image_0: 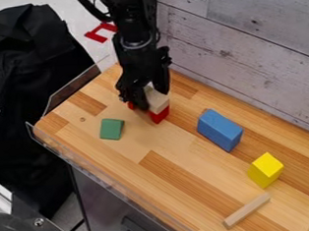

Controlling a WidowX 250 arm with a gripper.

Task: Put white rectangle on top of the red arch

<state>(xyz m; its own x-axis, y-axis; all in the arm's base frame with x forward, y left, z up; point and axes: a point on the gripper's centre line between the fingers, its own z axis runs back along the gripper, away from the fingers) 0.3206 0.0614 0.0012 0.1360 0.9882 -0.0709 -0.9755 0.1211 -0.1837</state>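
The black gripper [150,92] hangs low over the back left part of the table, right at the white rectangle [158,102]. This pale block lies over the red arch [159,115], which stands on the wood. Part of the block's upper end is covered by the gripper. The arch shows red at its right end and a little at its left, with the gripper hiding much of the rest.
A green block [111,129] lies just left of the arch. To the right are a blue block [220,130], a yellow block [265,170] and a pale wooden stick [246,210]. A grey plank wall [245,48] borders the table's back, and a clear rail [101,169] its front edge.
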